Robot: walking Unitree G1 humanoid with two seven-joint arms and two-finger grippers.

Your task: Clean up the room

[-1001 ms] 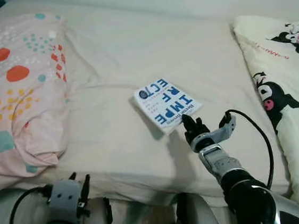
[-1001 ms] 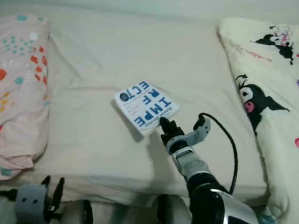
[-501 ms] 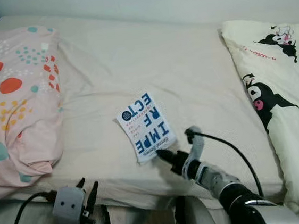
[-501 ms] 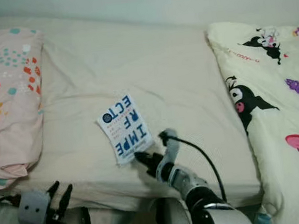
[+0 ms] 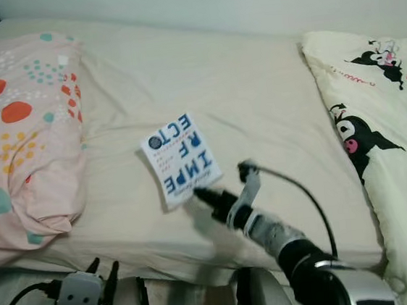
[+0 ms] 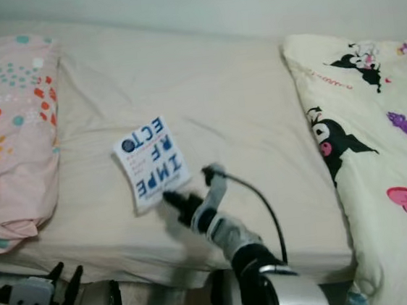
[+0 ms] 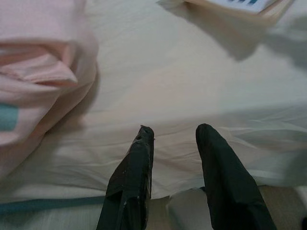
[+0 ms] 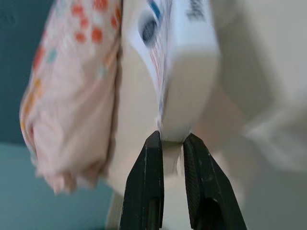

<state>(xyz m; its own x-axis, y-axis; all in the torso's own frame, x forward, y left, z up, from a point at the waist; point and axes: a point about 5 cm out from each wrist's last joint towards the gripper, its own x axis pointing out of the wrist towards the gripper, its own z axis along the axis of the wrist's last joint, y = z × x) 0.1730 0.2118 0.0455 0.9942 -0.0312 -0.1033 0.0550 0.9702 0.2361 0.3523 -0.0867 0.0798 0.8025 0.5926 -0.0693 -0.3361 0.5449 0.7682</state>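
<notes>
Book (image 5: 179, 158) lay flat mid-bed (image 5: 256, 96), beside pink pillow (image 5: 20, 135). Right gripper (image 5: 202, 194) pinched its near edge, fingers nearly closed. Likely light, stiff paperback (slick cover); grip deeper along spine. Left gripper (image 7: 172, 139) idle, fingers parted, empty.

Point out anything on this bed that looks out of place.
The book lies askew on the bare sheet between the pillow and the cartoon blanket. The right gripper pinches its near edge.
</notes>
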